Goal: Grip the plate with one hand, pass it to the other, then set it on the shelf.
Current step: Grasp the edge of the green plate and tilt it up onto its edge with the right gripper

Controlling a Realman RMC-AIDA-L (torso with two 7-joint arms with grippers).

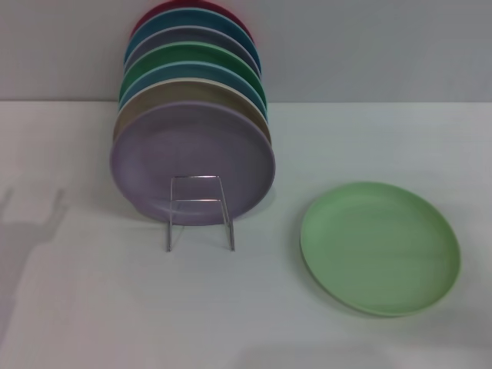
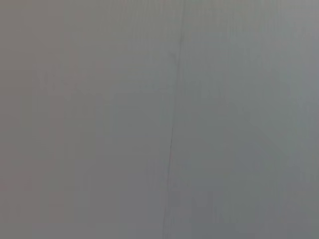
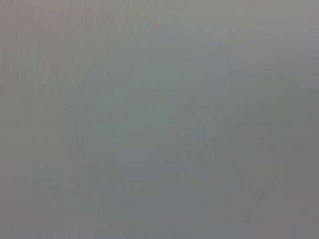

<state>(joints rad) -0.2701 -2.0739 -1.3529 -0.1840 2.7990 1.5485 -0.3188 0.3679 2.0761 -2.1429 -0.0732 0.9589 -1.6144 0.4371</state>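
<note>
The light mint-green plate (image 1: 380,247) lies flat on the white table (image 1: 92,307), to the right of centre in the head view. The shelf (image 1: 198,211), a thin silver wire rack with a small rectangular front loop, stands left of it. Several plates stand upright in it, with a lilac plate (image 1: 192,157) at the front. Neither gripper shows in any view. Both wrist views show only a plain grey surface.
Behind the lilac plate stand a tan plate (image 1: 188,94), a blue one, a darker green plate (image 1: 196,55), and further ones up to a red one at the back. A grey wall (image 1: 369,46) rises behind the table.
</note>
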